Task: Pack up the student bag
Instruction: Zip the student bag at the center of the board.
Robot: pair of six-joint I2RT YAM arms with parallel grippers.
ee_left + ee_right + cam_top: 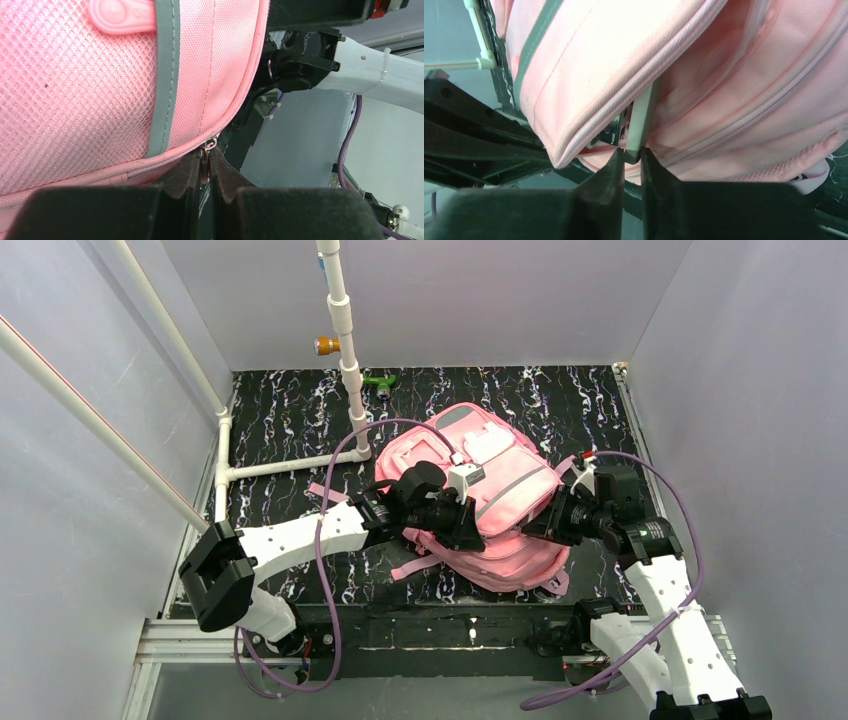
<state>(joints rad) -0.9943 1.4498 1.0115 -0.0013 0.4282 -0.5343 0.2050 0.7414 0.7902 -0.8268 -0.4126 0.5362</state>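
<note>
The student bag, a large pink backpack, lies on the black patterned table with its white patch facing up. My left gripper is near its middle, toward the front. In the left wrist view this gripper is shut on a small zip pull hanging from a metal ring under the bag's seam. My right gripper reaches in from the right. Its fingers are closed on the end of a flat grey zip tab between two pink panels of the bag.
A white pipe frame stands at the back left, with an orange knob on it and a small green object beside its foot. Grey walls close in the table on three sides. The two arms nearly meet across the bag.
</note>
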